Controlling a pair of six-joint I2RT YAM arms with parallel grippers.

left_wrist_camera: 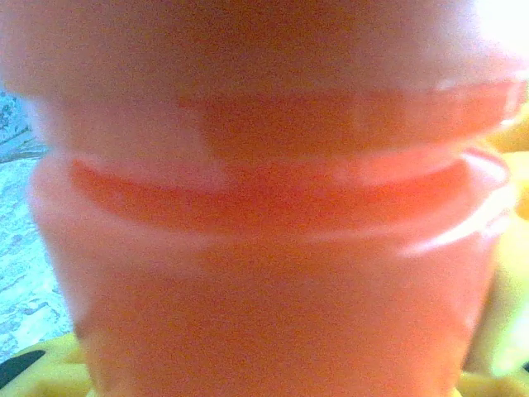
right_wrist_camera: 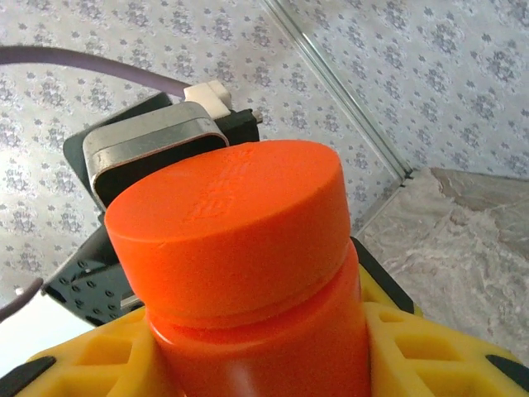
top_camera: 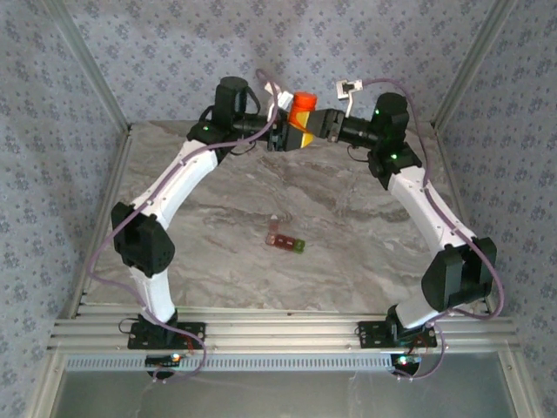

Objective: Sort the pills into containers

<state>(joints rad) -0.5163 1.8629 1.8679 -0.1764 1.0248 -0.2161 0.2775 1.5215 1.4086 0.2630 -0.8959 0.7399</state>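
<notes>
An orange bottle (top_camera: 302, 108) with its orange cap (right_wrist_camera: 227, 219) on is held in the air above the far middle of the table. My left gripper (top_camera: 290, 135) is shut on it from the left; the bottle's body (left_wrist_camera: 264, 248) sits close against that wrist camera, with a yellow finger (left_wrist_camera: 50, 368) at the corner. My right gripper (top_camera: 315, 129) is shut on the same bottle from the right, its yellow fingers (right_wrist_camera: 417, 347) pressed against both sides just below the cap. The containers (top_camera: 285, 239), a dark red-brown strip with a green end, lie flat mid-table. The pills are hidden.
The marble table (top_camera: 218, 261) is bounded by patterned walls (top_camera: 87, 78) at the left, back and right. Both arms arch up from their bases at the near edge and meet at the far side, leaving the strip in the open space between them.
</notes>
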